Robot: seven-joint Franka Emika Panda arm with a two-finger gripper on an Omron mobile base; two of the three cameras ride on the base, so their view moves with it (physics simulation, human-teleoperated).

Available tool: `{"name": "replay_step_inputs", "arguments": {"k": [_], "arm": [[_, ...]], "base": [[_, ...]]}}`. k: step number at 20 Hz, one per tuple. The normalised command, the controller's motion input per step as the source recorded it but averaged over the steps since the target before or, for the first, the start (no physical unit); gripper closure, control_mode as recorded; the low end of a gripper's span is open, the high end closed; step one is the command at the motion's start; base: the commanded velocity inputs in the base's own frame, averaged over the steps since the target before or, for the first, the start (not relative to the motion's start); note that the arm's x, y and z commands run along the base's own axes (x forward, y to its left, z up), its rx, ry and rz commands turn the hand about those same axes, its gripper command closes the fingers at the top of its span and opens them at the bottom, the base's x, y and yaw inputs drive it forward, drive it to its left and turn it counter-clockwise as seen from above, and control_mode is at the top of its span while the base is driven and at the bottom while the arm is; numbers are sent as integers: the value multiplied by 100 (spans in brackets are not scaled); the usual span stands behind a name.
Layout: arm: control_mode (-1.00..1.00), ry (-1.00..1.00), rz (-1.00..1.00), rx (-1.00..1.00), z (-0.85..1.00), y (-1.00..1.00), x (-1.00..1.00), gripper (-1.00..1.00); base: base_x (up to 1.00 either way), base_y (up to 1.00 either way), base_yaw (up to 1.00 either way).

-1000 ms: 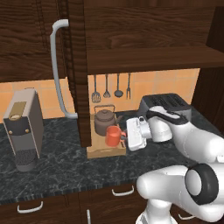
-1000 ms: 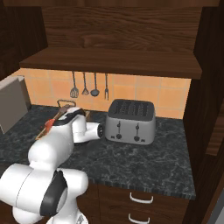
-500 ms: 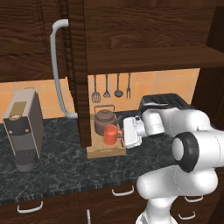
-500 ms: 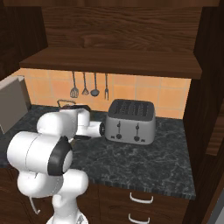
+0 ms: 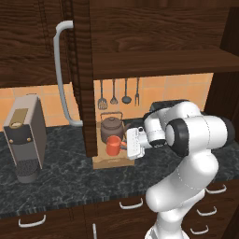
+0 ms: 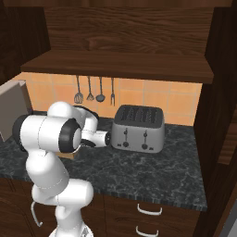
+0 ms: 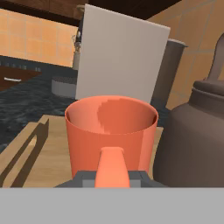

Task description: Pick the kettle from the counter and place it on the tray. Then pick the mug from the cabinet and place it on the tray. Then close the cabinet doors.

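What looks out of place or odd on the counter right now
Nothing is spilled, tipped or damaged. The mug stands upright on the tray beside the upright kettle, with the hand at its handle. The one loose end is the cabinet door, which hangs open over the counter.

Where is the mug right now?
In the left base view the mug stands on the tray, in front of the kettle, with the gripper at its handle.

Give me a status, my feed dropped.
End effector at the mug, fingers astride its handle. Mug upright on the tray beside the kettle. Cabinet door open, none in the way.
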Motion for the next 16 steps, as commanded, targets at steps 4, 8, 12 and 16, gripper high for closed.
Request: {"name": "replay_step_inputs", "arguments": {"k": [4, 8, 12, 16], "arm": [[-100, -4, 1, 0, -31, 11, 28, 100], [-100, -4, 1, 0, -22, 11, 16, 100], [-100, -1, 2, 0, -4, 14, -10, -100], [-100, 0, 0, 0, 0, 9, -34, -100]], "base": [[0, 0, 0], [0, 0, 0], [0, 0, 0], [0, 0, 0]]}}
